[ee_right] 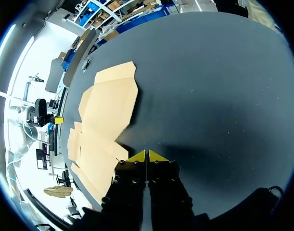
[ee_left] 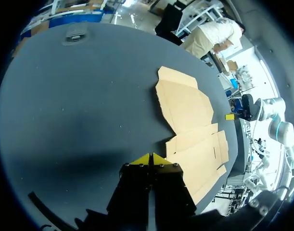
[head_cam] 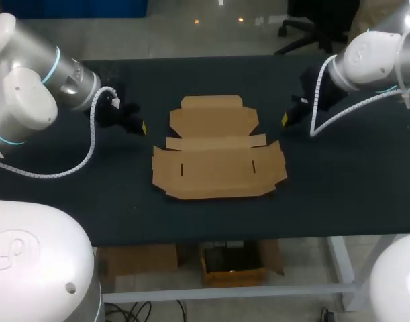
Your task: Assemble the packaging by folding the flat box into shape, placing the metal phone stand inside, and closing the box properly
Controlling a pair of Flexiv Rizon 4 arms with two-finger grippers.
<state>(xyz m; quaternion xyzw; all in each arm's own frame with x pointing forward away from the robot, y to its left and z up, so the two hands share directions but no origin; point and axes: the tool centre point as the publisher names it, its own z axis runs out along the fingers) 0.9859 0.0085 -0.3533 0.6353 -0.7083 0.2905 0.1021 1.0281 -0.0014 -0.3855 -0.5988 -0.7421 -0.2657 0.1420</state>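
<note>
Left fingers [ee_left: 144,160] closed, partly covering flat box's [ee_left: 190,125] edge.

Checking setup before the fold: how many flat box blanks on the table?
1. The flat box lies unfolded mid-table, between the left pincer and the right pincer, touching neither. A second sheet stacked exactly beneath it would be hidden.

The left gripper [ee_left: 151,159] and right gripper [ee_right: 147,155] each hide the flat box's [ee_left: 190,120] nearest edge.
</note>
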